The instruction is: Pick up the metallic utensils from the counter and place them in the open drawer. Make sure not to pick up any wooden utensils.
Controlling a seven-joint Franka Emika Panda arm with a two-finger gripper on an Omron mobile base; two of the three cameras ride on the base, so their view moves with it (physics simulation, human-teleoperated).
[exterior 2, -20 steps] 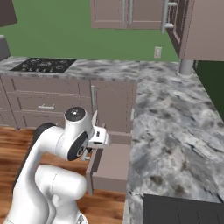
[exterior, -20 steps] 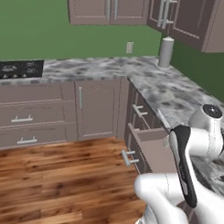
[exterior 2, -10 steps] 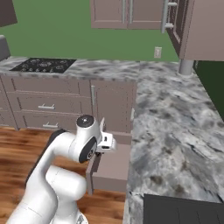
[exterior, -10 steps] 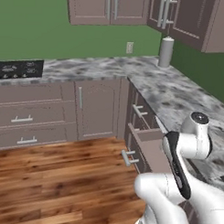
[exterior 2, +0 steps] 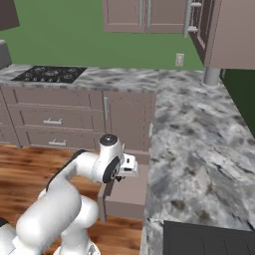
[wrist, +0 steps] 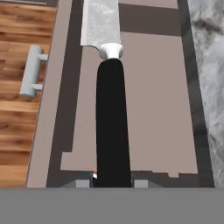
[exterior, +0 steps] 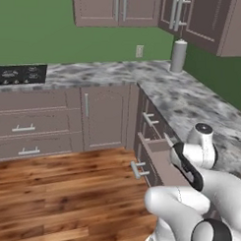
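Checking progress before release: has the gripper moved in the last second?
Yes. In the right base view the gripper has dropped and swung right, from level with the counter edge to over the open drawer, gripping the knife.

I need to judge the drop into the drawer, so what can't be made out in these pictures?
- Knife blade tip: cut off by the top edge of the hand view.
- End effector fingertips: mostly hidden behind the knife handle and the bottom band.
- Drawer interior: partly blocked by the arm in the right base view; in the left base view the arm covers much of it.
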